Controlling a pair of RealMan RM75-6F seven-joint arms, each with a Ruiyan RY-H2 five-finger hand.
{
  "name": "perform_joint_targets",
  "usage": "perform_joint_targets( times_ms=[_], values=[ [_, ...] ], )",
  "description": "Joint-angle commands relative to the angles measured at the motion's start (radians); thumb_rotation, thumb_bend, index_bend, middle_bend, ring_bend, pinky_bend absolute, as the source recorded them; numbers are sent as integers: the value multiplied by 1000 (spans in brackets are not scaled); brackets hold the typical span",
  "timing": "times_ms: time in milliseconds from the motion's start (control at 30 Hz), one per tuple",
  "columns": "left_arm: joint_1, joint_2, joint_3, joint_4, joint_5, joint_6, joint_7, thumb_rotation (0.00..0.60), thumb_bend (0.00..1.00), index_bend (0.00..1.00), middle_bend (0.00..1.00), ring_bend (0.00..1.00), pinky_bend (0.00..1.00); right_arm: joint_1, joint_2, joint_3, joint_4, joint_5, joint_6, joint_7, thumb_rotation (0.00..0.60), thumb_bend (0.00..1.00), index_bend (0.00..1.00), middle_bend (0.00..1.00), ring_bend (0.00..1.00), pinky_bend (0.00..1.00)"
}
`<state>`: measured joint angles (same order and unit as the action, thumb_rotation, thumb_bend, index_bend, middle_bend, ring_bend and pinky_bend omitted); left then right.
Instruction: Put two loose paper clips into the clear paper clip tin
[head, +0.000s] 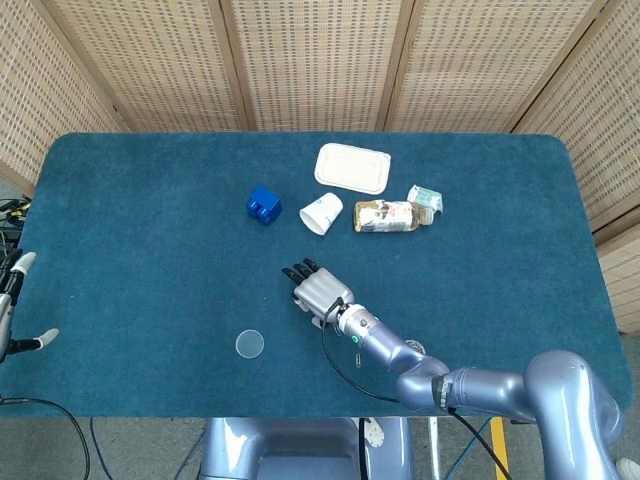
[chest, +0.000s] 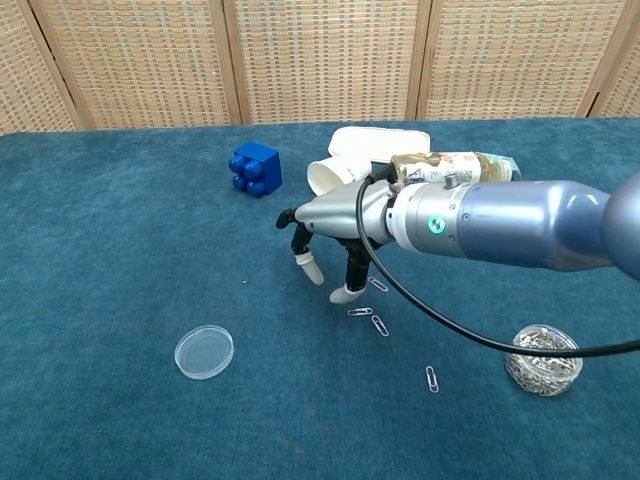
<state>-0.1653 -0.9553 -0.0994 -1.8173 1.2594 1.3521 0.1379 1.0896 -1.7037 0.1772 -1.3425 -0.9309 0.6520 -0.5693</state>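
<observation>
1. Right hand (chest: 325, 232) we see palm-down, fingers spread, grasping nothing, just left of loose silver paper clips (chest: 368, 316).
2. Clear round paper clip tin (chest: 542, 359) sits well right; bare blue tabletop (chest: 120, 260) lies left.

The right hand (head: 313, 290) sits palm down over the blue table (head: 150, 230), fingers spread and pointing away from the robot. Taking the paper cup (head: 321, 213) as landmark: the hand lies nearer the robot than the cup and apart from it. A blue block (head: 263, 206) sits just left of the cup, a white tray (head: 352, 167) beyond it, a bottle (head: 388, 216) on its side to its right. A clear round lid (head: 250, 344) lies left of the hand. The left hand (head: 12, 315) hovers at the table's left edge, fingers apart.
</observation>
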Motion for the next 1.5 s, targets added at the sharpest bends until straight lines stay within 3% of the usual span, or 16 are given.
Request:
perform_joint_targets(
  times_ms=[33, 400, 1500],
  values=[
    [0, 0, -1, 0, -2, 0, -1, 600, 0, 0, 0, 0, 0, 16, -12, -17, 7, 27, 3, -25, 600, 294, 518, 23, 0, 0],
    [-4, -1, 0, 6, -7, -9, -3, 600, 0, 0, 0, 0, 0, 28, -21, -61, 30, 76, 18, -39, 600, 294, 519, 23, 0, 0],
    [-10, -14, 5, 5, -7, -9, 25, 600, 0, 0, 0, 0, 0, -13, -4, -129, 52, 7, 13, 49, 600, 298, 519, 23, 0, 0]
  ],
)
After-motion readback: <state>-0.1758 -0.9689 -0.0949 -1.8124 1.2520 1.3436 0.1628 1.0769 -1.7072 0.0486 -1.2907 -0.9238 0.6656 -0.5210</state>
